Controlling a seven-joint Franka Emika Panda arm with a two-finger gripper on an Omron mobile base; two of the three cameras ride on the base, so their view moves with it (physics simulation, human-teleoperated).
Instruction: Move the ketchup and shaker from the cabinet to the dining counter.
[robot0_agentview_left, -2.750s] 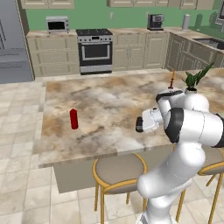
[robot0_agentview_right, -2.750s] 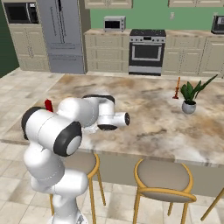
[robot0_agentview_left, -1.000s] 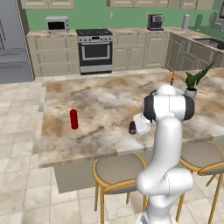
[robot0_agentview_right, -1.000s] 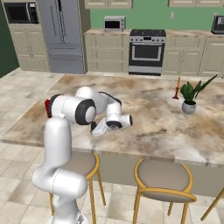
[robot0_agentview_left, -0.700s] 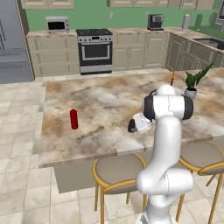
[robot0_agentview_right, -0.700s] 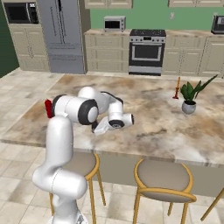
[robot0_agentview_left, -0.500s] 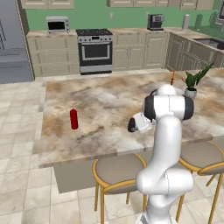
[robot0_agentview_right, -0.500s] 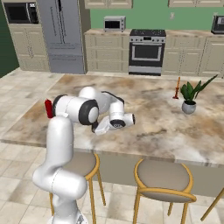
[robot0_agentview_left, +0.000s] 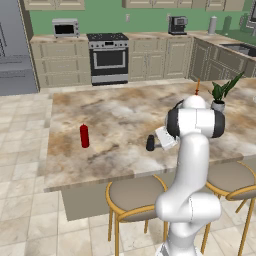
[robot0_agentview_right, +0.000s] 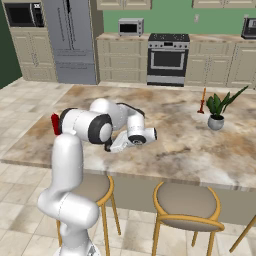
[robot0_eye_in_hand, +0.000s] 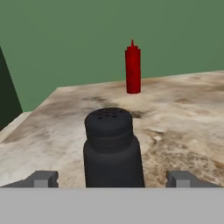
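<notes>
- Fingers (robot0_eye_in_hand: 112, 178) spread wide, one either side of the black shaker (robot0_eye_in_hand: 113, 151), not touching it.
- Shaker stands upright on the bench (robot0_agentview_left: 125, 110).
- Ketchup (robot0_eye_in_hand: 133, 67) upright at the shaker's 12 o'clock, well apart.

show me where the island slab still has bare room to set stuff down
Widest bare patch: the counter middle, between the ketchup and the plant. Also free behind the ketchup toward the far edge. Crowded at the near edge, where the open gripper flanks the shaker.
</notes>
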